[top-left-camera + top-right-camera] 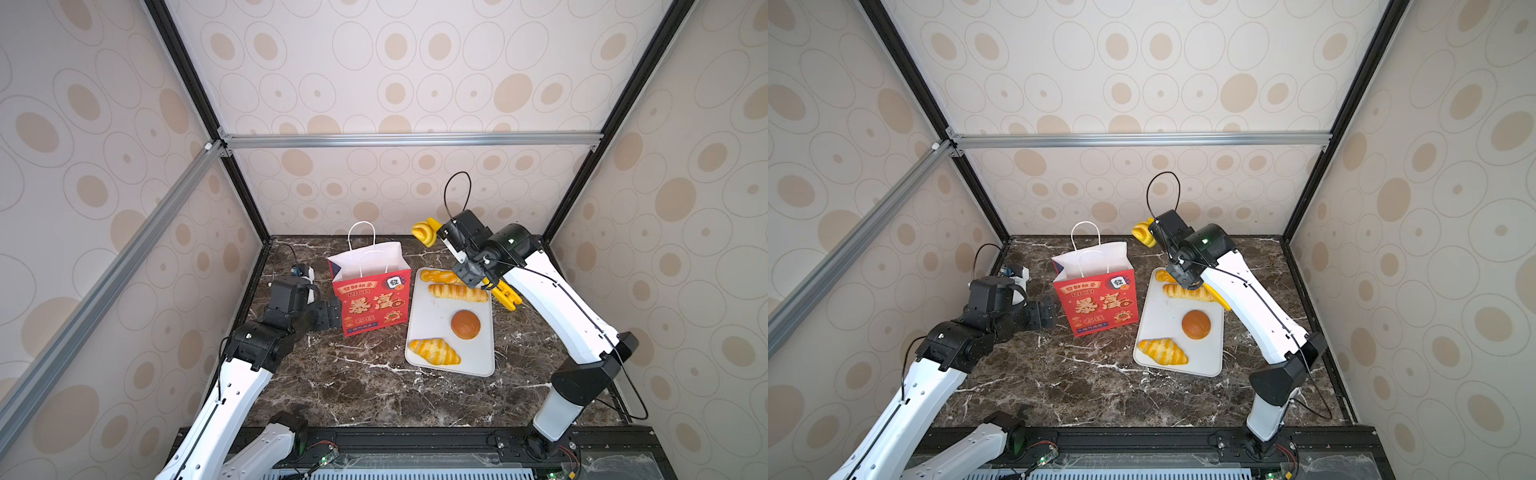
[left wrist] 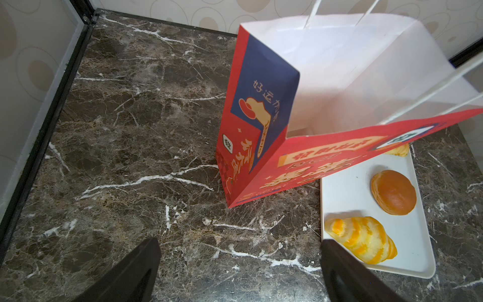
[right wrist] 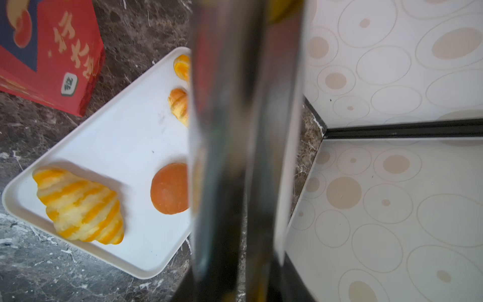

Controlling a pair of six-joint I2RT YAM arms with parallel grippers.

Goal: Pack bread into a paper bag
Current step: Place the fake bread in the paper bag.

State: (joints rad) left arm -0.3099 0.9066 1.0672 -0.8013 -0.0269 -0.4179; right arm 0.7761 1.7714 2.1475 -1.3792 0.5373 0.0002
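The right end effector (image 1: pixel 473 272) is clamped on the tongs (image 1: pixel 508 298), whose tips pinch a roll (image 1: pixel 423 232) in the air ahead of it. The left end effector (image 1: pixel 330 312) gapes empty, the upright bag (image 1: pixel 370 303) just ahead. Below the right end effector, the tray (image 1: pixel 428 328) carries croissant (image 1: pixel 434 351), bun (image 1: pixel 465 324), two sticks (image 1: pixel 457 292).

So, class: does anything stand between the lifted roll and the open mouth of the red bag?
Nothing visible does. The roll, pinched in the tongs, hangs in open air up beside the bag, whose white-lined mouth stands open upward.
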